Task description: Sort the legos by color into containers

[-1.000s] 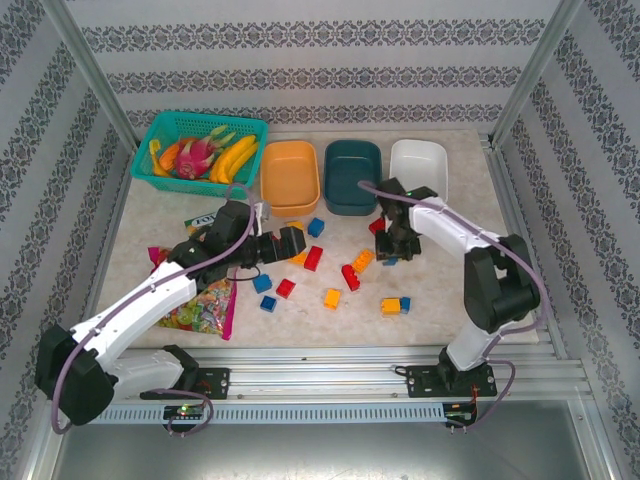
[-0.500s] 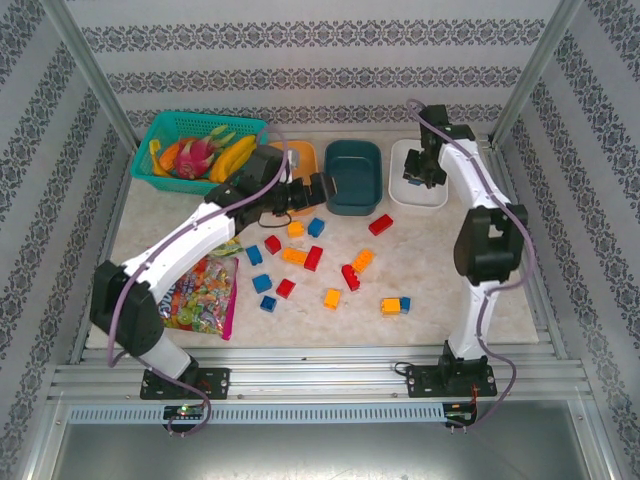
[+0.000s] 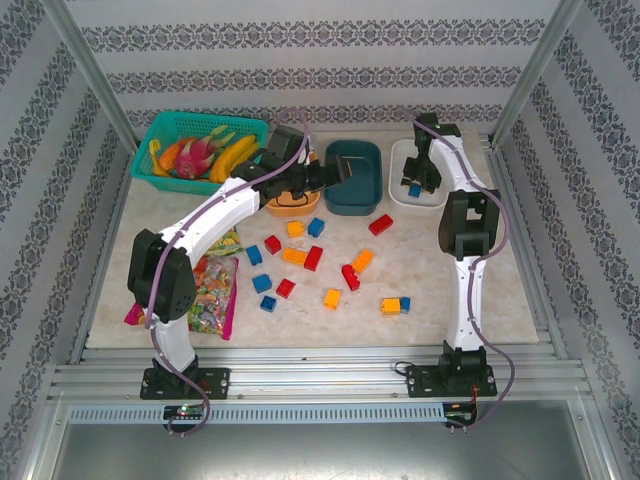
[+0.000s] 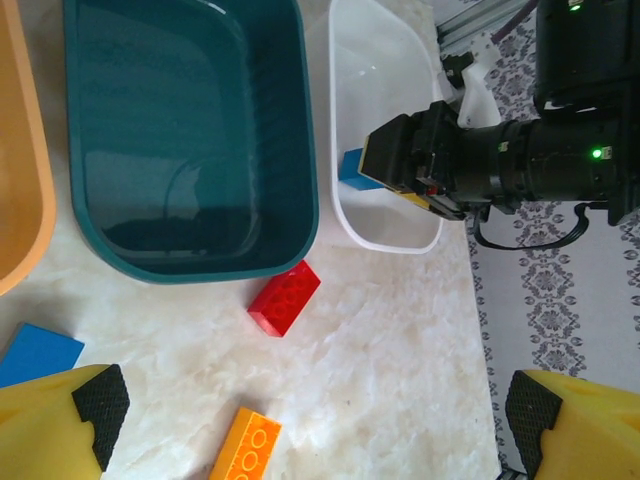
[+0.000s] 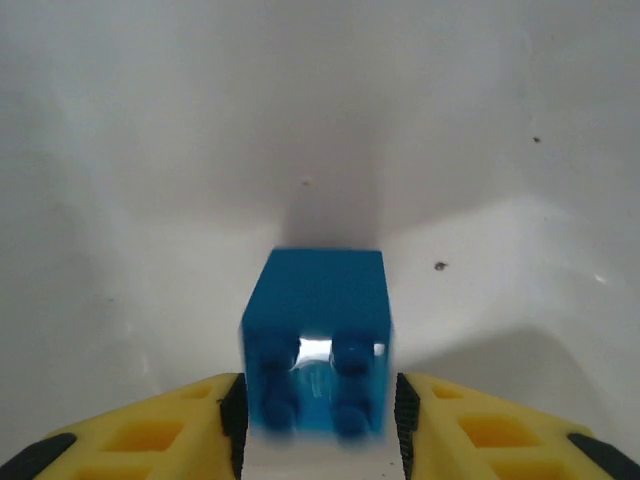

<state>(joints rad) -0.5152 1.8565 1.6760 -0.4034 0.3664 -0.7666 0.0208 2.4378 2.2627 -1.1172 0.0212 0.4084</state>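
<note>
My right gripper (image 3: 420, 172) hangs low inside the white container (image 3: 400, 197), its jaws slightly parted. A blue lego (image 5: 318, 345) sits blurred between the yellow fingers (image 5: 180, 420), loose from the pads. The same blue lego (image 4: 350, 165) shows under that gripper in the left wrist view. My left gripper (image 4: 310, 420) stands wide open and empty above the table, just before the dark teal container (image 4: 300, 200). A red lego (image 4: 285, 297) and an orange lego (image 4: 245, 450) lie below it. The orange container (image 3: 290, 208) is partly hidden by my left arm. Several red, blue and orange legos (image 3: 313, 258) lie scattered mid-table.
A teal lattice basket (image 3: 165, 130) with fruit stands at the back left. A colourful candy bag (image 3: 205, 290) lies by the left arm's base. Metal frame posts and patterned walls close in the table on both sides.
The right arm swung from mid-table to the white container with the blue lego, and its jaws have parted. The left arm reached from the table's middle out to the containers.
</note>
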